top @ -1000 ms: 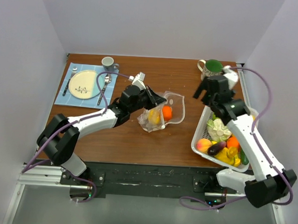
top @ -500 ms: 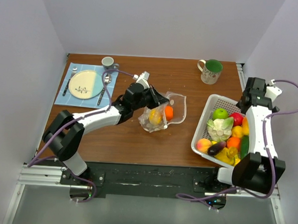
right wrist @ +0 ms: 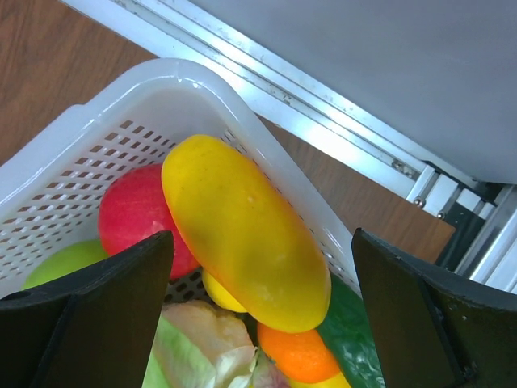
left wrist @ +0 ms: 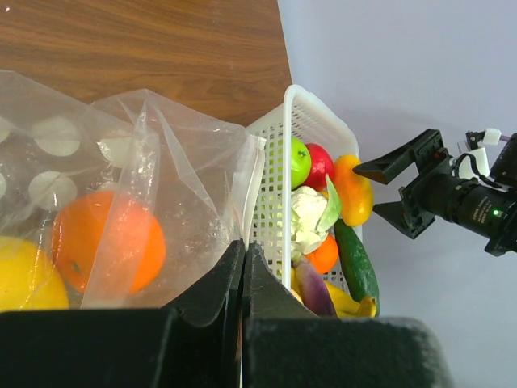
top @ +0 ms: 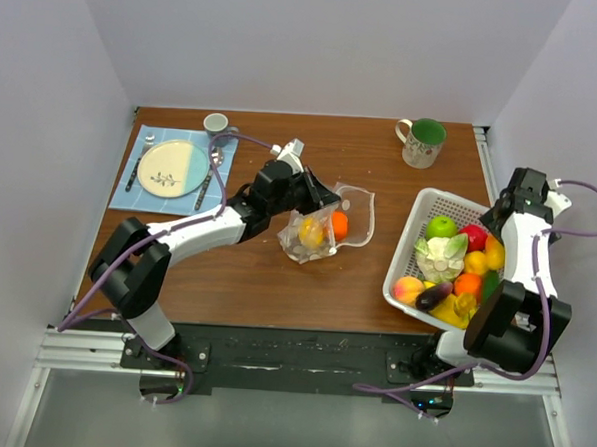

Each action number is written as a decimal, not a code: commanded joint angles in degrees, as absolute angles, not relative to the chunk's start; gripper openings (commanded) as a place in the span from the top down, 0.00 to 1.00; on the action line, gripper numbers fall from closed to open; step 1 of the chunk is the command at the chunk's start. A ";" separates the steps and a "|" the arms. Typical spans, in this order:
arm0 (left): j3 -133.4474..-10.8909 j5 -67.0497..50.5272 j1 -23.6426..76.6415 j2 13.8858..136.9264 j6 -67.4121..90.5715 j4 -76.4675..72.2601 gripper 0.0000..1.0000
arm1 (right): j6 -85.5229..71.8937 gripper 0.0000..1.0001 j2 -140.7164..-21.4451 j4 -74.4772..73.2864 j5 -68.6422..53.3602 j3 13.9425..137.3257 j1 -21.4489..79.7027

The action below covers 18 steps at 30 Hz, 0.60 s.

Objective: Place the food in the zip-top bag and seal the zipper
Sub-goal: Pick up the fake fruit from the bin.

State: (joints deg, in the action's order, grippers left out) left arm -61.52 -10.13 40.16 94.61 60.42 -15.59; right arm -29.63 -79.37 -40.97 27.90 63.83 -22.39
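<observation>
Right gripper point(right wrist: 254, 315) has swung from the mug point(top: 423, 142) to the white basket point(top: 401, 254), fingers spread over a yellow food piece point(right wrist: 242, 230). Left gripper point(left wrist: 244, 255) pinches the zip-top bag point(top: 323, 225) mid-table, its long axis near-left to far-right and its mouth toward the basket.

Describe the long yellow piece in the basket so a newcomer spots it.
Start at the white slotted basket on the right of the table and go to its right wall. There, beside the round red piece, lies the yellow-orange piece: a smooth plump oval, longer than the red piece and the green apple nearby.
</observation>
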 commanded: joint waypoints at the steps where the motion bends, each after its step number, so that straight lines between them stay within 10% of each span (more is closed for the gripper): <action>1: -64.34 -10.90 40.34 95.01 59.06 -16.44 1.00 | -31.55 0.05 -78.58 -35.95 25.40 60.91 -23.20; 8: -64.51 -10.72 40.34 95.45 58.97 -16.52 1.00 | -32.26 0.15 -77.08 -32.00 24.08 57.93 -23.20; 18: -63.72 -10.37 40.34 95.19 59.33 -17.23 1.00 | -31.55 0.58 -75.42 -32.78 21.27 57.92 -23.20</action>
